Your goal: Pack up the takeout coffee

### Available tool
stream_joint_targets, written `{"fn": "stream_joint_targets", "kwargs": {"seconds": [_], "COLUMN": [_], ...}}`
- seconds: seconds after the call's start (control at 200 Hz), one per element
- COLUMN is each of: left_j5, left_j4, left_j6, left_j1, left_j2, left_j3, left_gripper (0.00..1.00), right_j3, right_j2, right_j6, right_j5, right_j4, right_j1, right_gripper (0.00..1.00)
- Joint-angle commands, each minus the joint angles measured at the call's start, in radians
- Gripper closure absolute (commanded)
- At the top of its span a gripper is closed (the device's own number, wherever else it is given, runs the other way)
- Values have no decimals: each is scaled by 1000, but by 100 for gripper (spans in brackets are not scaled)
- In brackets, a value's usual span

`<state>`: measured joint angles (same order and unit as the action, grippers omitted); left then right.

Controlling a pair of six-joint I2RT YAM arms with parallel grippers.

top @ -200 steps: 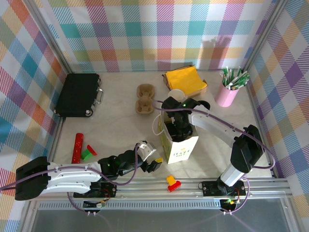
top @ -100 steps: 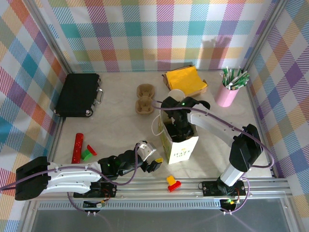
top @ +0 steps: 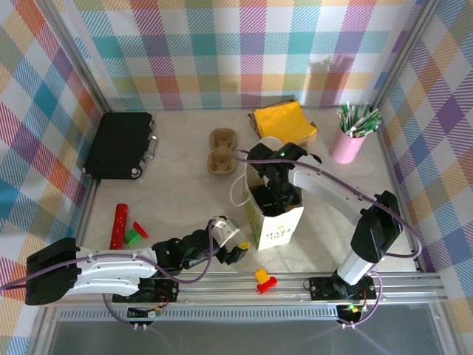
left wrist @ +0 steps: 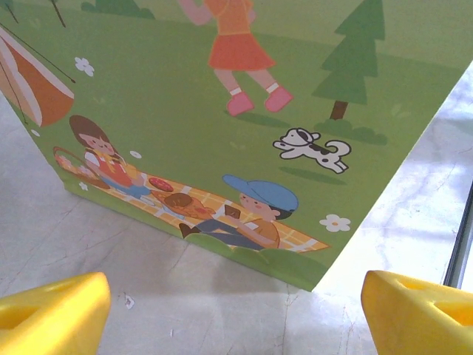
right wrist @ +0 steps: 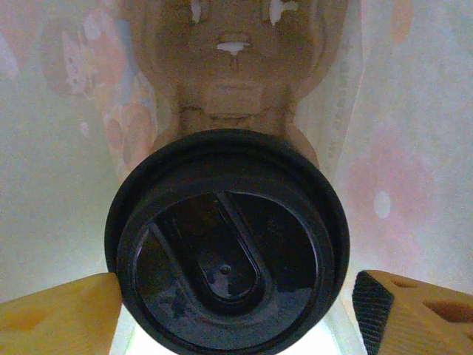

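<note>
**Position.** The takeout coffee [right wrist: 225, 251] stands upright inside the paper bag [top: 281, 225], low down. A brown moulded pulp piece [right wrist: 233, 81] sits just behind it. I cannot tell whether the cup is seated in that piece or only resting against it.

**Pincers.** The right pincer [right wrist: 235, 310] reaches into the bag mouth from above. Its yellow tips are spread to either side of the lid, slightly wider than the lid itself, and grip nothing. One tip is very close to the rim, and the other shows a thin gap. The left pincer [left wrist: 235, 314] is wide open and empty. It hovers above the desk [top: 177, 185], near the bag's bottom corner but not touching it.

**Hazards.**
- A tip could catch under the lid rim as it lifts out, which would pop the lid or tilt the cup.
- The arm fills much of the bag mouth. If it rubs a wall or the white handle loop [top: 238, 194], the light bag could be dragged or tipped, and nothing is holding it steady.
- A forward nudge from the left pincer could shove the bag's base.

**Materials.**
- Lid: round, glossy black plastic with a raised rim and an oval recess. It looks rigid but is probably only pressed on.
- Bag: thin, pale, translucent paper, with a matte green picnic print on the outside and crisp folded edges.
- Pulp piece: rough and fibrous.
- Desk: pale and smooth, with fine veining.
</note>
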<state>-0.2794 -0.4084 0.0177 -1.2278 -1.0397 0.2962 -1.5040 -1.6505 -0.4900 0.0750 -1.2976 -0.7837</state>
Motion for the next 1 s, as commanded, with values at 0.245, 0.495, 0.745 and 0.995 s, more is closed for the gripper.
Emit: {"fn": "stream_joint_targets", "kwargs": {"seconds": [0.245,0.495,0.745,0.995], "left_j5": [-6,-2,-6,-4], "left_j4": [-67,-73,-76,-82], "left_j6": [10,9,6,4], "left_j1": [8,8,8,8], "left_j2": [-27,-33,-40,-47], "left_j3": [5,6,6,8], "left_gripper": [12,12,12,12], "right_j3": [-51,-65,-74,-97], "right_j2": [17,22,31,33], "right_j6": [-5,1,4,7], "right_j5": [16,22,25,31], "right_j4": [-70,-89,-103,-120], "right_j1": [-2,-5,-6,-6], "right_gripper": [13,10,9,8]}}
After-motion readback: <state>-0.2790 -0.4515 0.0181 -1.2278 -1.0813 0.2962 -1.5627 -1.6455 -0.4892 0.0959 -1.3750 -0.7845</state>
